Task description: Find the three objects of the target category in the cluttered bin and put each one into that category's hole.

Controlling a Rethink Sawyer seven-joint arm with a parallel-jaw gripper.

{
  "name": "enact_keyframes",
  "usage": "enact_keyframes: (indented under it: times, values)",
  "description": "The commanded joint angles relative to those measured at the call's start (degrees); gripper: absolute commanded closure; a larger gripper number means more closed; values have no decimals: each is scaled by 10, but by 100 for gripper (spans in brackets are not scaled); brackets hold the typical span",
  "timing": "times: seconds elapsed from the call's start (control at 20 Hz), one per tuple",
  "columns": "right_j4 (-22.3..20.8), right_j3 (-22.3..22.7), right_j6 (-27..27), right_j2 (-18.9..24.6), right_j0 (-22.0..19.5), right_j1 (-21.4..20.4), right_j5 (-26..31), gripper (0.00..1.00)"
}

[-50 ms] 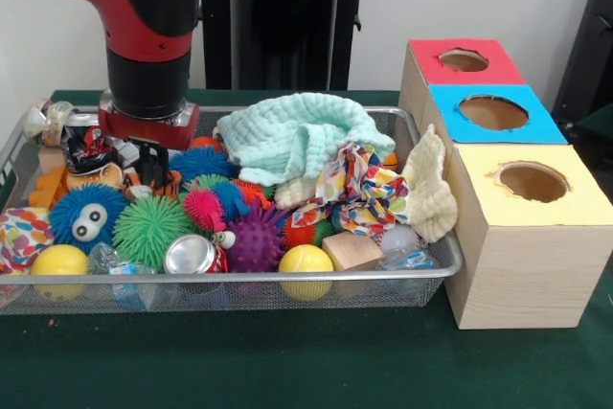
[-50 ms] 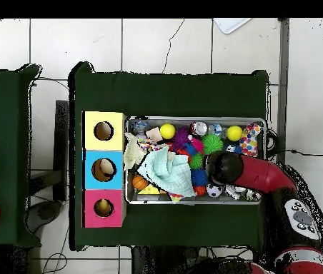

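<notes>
Front view shows the tool (image 1: 150, 166) lowered into the left part of the wire bin (image 1: 421, 275), its dark fingers pushed down among the toys and closed, though I cannot tell whether anything is between them. Just beside it lie a blue spiky ball (image 1: 203, 162), a blue fuzzy ball with eyes (image 1: 87, 217) and a green spiky ball (image 1: 151, 230); a pink spiky ball (image 1: 203, 208) and a purple spiky ball (image 1: 257, 239) sit a little further toward the middle. If these rubbery balls are the target category, they should be light and soft, giving under pressure, so a grip across the body rather than on the thin spikes looks safest, since the spikes would likely bend and slip. A crushed can (image 1: 192, 256), two yellow balls (image 1: 306, 260) and a wooden block (image 1: 351, 251) line the near edge, and these would be harder and smoother. A pale green cloth (image 1: 292, 136) and a patterned rag (image 1: 356, 189) drape over the middle and may hide more pieces. Outside the bin stand the boxes with a red hole (image 1: 464, 59), a blue hole (image 1: 493, 112) and a yellow hole (image 1: 533, 182). Overhead view shows something already lying inside the blue and red ones, on the green surface (image 2: 171, 96).
</notes>
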Motion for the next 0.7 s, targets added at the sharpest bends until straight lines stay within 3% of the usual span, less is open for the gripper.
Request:
enact_keyframes:
  times: [0.05,0.2,0.4,0.7]
  values:
    - [-5,56,53,7,10,-41,9,100]
    - [13,77,37,-3,27,-118,96,100]
    - [24,78,35,-24,54,-173,191,100]
    - [43,75,68,-25,76,-189,231,100]
